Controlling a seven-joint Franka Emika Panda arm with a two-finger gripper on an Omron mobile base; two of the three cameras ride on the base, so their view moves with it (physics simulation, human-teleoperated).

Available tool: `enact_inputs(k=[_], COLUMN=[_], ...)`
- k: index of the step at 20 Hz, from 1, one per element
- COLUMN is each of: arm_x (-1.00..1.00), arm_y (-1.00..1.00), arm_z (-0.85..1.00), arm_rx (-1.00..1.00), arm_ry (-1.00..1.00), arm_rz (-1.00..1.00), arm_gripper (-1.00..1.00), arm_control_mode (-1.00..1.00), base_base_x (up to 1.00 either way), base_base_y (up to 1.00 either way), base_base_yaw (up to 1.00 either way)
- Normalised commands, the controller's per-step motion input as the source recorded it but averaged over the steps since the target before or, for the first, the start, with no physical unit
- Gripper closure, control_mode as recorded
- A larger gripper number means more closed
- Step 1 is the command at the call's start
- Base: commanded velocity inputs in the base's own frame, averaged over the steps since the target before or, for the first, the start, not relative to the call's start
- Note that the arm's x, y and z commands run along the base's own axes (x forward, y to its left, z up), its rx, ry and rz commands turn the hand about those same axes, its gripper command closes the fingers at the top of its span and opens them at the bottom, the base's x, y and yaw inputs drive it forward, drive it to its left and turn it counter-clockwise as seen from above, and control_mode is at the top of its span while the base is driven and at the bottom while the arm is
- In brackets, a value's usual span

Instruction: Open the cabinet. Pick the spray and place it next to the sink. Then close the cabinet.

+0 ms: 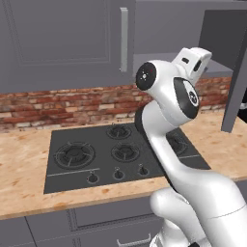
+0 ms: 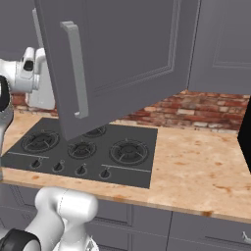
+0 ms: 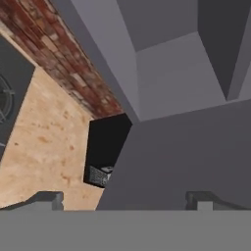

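Left cabinet (image 1: 62, 38) door shut, silver handle (image 1: 124, 39) upright above stove (image 1: 116, 152). My gripper (image 3: 125, 201) raised at right, just in front of swung-out right door (image 2: 122, 54), jaws spread wide, holding nothing. Hand view: open cabinet interior ahead, beyond fingertips (image 3: 46, 200); dark box (image 3: 105, 149) on counter (image 3: 44, 147). Spray not made out.

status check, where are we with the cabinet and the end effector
End effector open, holding nothing. Cabinet door swung out over the stove. Spray not spotted. Open door hangs right beside the arm.
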Motion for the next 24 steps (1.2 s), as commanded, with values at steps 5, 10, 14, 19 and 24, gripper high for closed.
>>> enact_inputs(k=[5, 10, 14, 19, 24], arm_x=[0.58, 0.23, 0.0, 0.0, 0.0], arm_y=[-0.01, -0.17, 0.0, 0.05, 0.09], arm_z=[-0.08, -0.01, 0.0, 0.0, 0.0], arm_rx=[-0.01, -0.02, -0.04, -0.06, -0.05], arm_ry=[0.0, 0.03, 0.07, 0.05, 0.0], arm_rz=[0.09, 0.01, -0.17, -0.26, -0.26], arm_gripper=[-1.0, -1.0, -1.0, -1.0, -1.0], arm_control_mode=[-1.0, -1.0, -1.0, -1.0, -1.0], base_base_x=[0.0, 0.0, 0.0, 0.0, 0.0], base_base_y=[0.0, 0.0, 0.0, 0.0, 0.0], base_base_yaw=[0.0, 0.0, 0.0, 0.0, 0.0])
